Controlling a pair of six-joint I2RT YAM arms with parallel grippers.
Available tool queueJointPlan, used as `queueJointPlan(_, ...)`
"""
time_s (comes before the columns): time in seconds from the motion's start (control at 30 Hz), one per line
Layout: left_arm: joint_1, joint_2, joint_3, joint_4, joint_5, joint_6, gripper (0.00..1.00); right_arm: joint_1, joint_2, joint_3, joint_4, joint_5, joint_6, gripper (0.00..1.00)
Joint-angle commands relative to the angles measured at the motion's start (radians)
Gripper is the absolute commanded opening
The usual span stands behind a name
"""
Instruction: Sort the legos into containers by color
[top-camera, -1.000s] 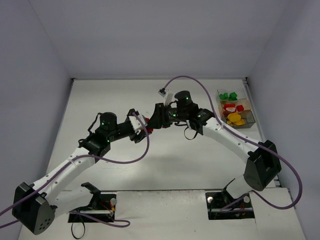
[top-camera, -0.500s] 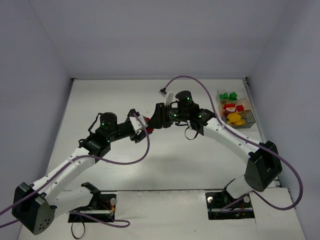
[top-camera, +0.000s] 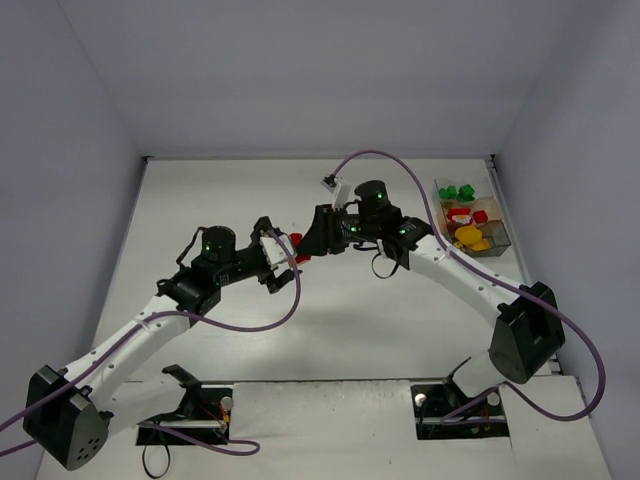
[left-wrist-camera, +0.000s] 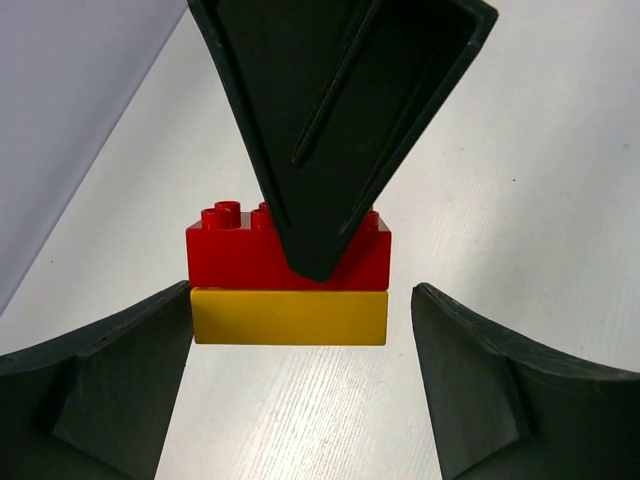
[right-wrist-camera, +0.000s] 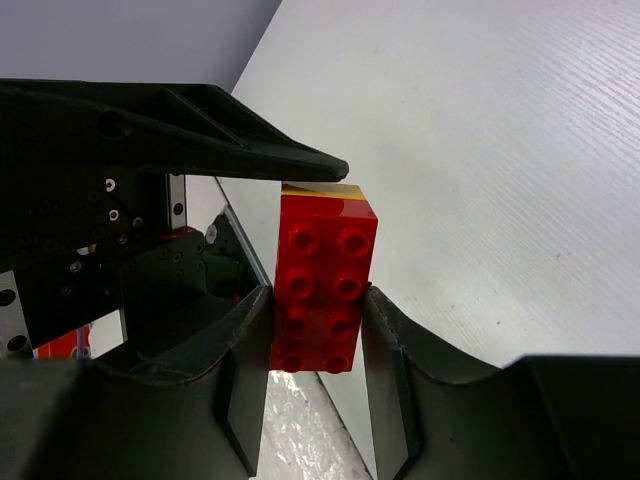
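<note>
The left gripper (left-wrist-camera: 300, 305) has let go within the last second. Its fingers (left-wrist-camera: 110, 390) now stand spread at either end of the yellow brick (left-wrist-camera: 290, 316), one right beside it and the other clear, with bare table showing between. The right gripper (right-wrist-camera: 318, 300) stays clamped on the red brick (right-wrist-camera: 320, 290), a finger pressed against each long side. The yellow brick is stuck to the red one. The pair sits between the two wrists, well apart from the tray (top-camera: 500, 232), and the right wrist has edged slightly toward the tray.

Inside the tray, green legos (top-camera: 456, 191) fill the far compartment, red legos (top-camera: 466, 215) the middle one, and yellow legos (top-camera: 470, 238) the near one. The white wood-grain table (top-camera: 220, 200) spreads out from the tray. A pale lilac-grey wall (top-camera: 570, 120) rises just beside the tray, and purple cables (top-camera: 400, 175) loop over both arms.
</note>
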Motion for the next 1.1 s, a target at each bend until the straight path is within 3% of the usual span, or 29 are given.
queueJointPlan(0.0, 0.002, -0.015, 0.028, 0.029, 0.000, 0.015, 0.81, -0.006, -0.049, 0.006, 0.061, -0.021, -0.018, 0.00)
queueJointPlan(0.53, 0.002, 0.054, 0.058, 0.084, -0.009, -0.018, 0.80, -0.005, -0.060, 0.011, 0.061, -0.045, -0.014, 0.00)
queueJointPlan(0.87, 0.002, 0.069, 0.057, 0.144, -0.007, -0.047, 0.74, -0.005, -0.052, 0.001, 0.062, -0.044, -0.014, 0.00)
queueJointPlan(1.0, 0.002, 0.077, 0.060, 0.134, 0.000, -0.042, 0.64, -0.005, -0.045, 0.004, 0.062, -0.042, -0.015, 0.00)
queueJointPlan(1.07, 0.002, 0.080, 0.058, 0.126, 0.010, -0.042, 0.55, -0.005, -0.043, 0.011, 0.062, -0.042, -0.018, 0.00)
